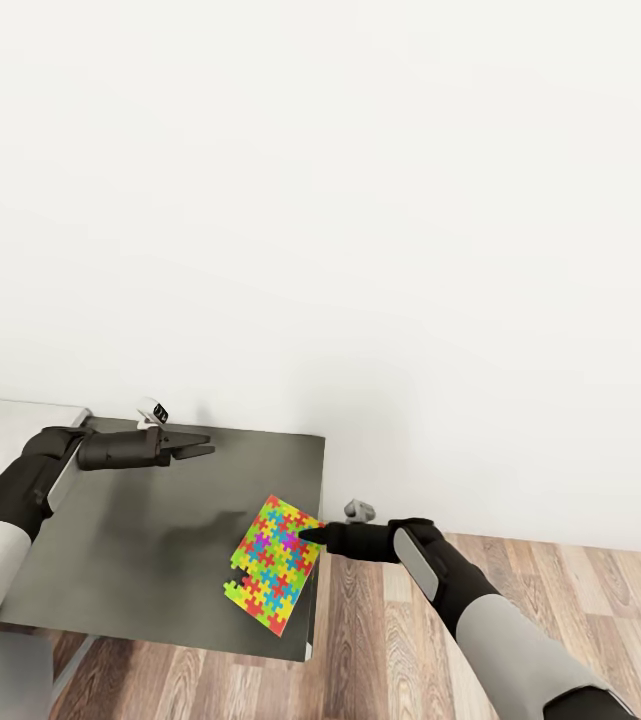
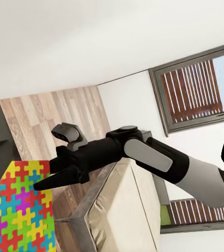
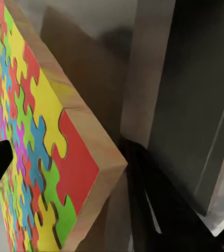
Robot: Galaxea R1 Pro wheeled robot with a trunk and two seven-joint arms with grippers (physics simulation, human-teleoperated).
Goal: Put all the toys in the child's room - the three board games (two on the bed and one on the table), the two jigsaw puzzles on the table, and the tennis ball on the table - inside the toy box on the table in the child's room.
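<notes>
Gripping the far right corner of one jigsaw puzzle point(image 1: 273, 563), the right tool point(image 1: 312, 533) pinches it at the worktop's point(image 1: 140, 560) right edge, lower centre of the head view; one finger lies on top, the other below. The puzzle sits tilted, its lower corner just short of the front edge. One left tool point(image 1: 200, 449), fingers slightly parted and empty, hovers at the worktop's far edge. Bare dark surface lies between them. Wood floor point(image 1: 520, 590) spreads to the right.

Left gripper point(image 1: 203, 447) hovering, fingers parted; right gripper point(image 1: 306, 533) pinching, arm extended.
</notes>
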